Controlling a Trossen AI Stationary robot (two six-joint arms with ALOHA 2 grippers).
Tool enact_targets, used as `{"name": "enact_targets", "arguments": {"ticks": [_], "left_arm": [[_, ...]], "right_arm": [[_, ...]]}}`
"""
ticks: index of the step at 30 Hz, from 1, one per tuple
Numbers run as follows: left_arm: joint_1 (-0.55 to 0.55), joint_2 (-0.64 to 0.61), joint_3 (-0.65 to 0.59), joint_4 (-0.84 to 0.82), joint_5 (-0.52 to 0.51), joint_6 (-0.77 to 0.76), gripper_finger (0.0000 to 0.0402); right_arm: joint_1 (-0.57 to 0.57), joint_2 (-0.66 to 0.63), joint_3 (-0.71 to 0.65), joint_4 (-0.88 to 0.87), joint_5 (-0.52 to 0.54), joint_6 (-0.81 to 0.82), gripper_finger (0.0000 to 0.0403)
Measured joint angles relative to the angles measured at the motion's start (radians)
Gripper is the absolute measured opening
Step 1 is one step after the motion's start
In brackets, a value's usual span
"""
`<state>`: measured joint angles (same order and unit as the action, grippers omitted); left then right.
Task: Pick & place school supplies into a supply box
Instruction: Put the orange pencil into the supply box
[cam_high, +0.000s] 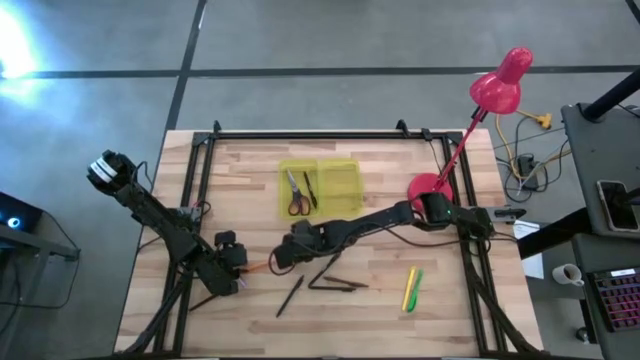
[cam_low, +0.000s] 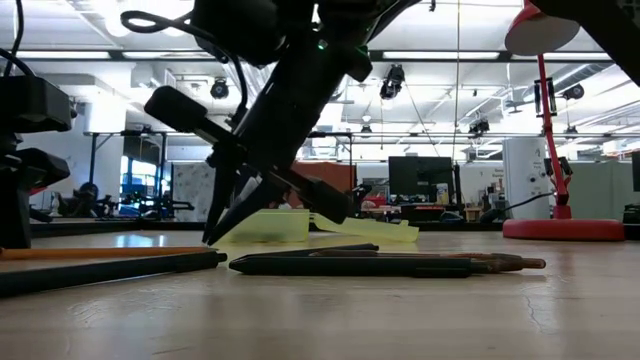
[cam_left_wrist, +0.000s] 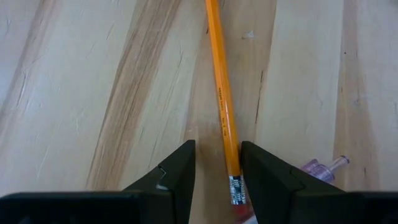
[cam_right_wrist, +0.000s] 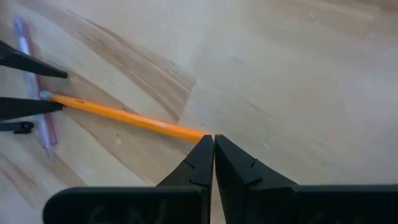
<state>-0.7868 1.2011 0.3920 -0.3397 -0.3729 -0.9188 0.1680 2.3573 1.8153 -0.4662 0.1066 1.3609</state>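
Pencil (cam_right_wrist: 124, 117) lies orange on the table (cam_high: 450, 310), spanning between my two hands. My right hand (cam_right_wrist: 213, 144) is clenched at its tip; my left hand (cam_left_wrist: 217, 163) is released, straddling the eraser end. Scissors (cam_high: 297, 192) sit inside the supply box (cam_high: 340, 185).

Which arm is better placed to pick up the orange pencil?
Left, probably. The left gripper is open, its fingers either side of the orange pencil near the eraser end. The right gripper is shut, its tips at the pencil's far end.
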Motion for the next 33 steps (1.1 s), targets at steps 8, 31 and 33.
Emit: {"name": "enact_targets", "arguments": {"ticks": [8, 31, 33], "left_arm": [[0.000, 0.000, 0.000, 0.000, 0.000, 0.000, 0.0114], [0.002, -0.041, 0.013, -0.003, 0.000, -0.001, 0.0033], [0.002, -0.041, 0.013, -0.012, -0.004, -0.008, 0.0013]], "right_arm": [[-0.006, 0.000, -0.021, 0.008, -0.015, 0.005, 0.0009], [-0.012, -0.001, -0.034, 0.033, -0.029, -0.011, 0.0009], [-0.012, -0.001, -0.034, 0.032, -0.033, -0.011, 0.0008]]}}
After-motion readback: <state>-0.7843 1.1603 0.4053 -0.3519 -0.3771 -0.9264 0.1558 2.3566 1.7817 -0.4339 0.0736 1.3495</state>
